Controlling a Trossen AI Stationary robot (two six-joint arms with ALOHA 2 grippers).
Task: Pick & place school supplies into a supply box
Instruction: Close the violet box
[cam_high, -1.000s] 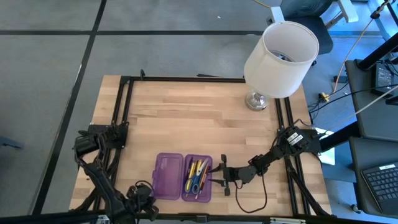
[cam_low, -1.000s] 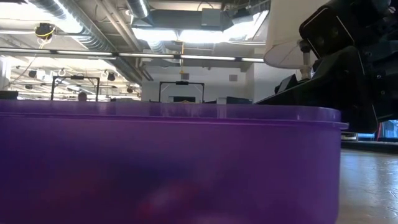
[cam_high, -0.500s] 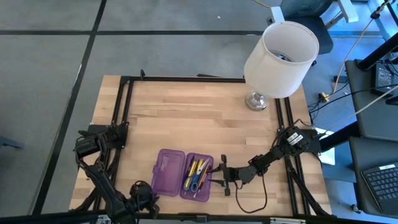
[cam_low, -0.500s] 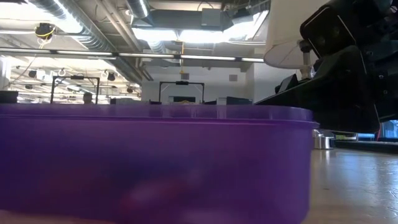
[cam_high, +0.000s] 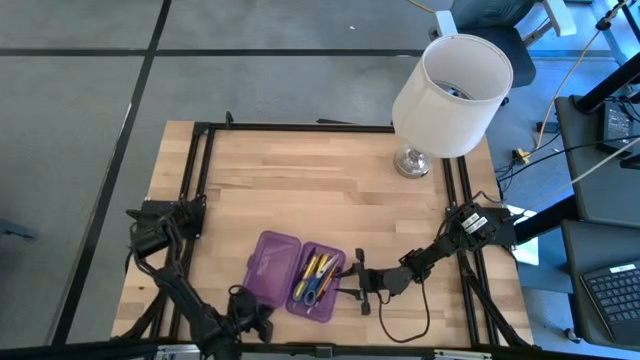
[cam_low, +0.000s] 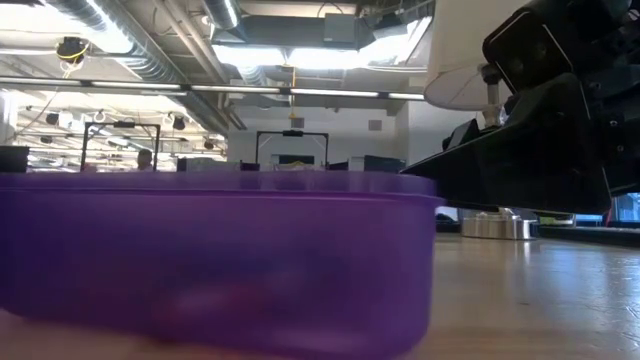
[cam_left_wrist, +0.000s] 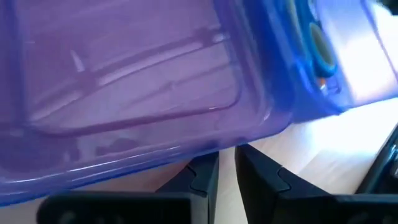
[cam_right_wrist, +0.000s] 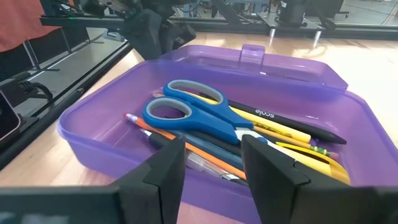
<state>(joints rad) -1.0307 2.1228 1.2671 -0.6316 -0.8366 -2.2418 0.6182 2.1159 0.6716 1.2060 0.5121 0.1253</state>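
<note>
Supply box lies open at table 6 o'clock edge, skewed, both halves flat. Scissors and pens already lie in the half toward 3 o'clock; the other half is empty, likely the lid.

Left hand sits at 7 o'clock, low against the lid's outer edge. Left wrist view: fingers nearly together, gripping nothing, tips under the lid rim, probably placed to lift it shut.

Right hand at 5 o'clock, just beside the filled half. Right wrist view: fingers apart, empty, perhaps bracing the box.

Only the right wrist view shows the contents clearly; the low view gives just a purple wall; the high view shows the lamp at 1 o'clock.
</note>
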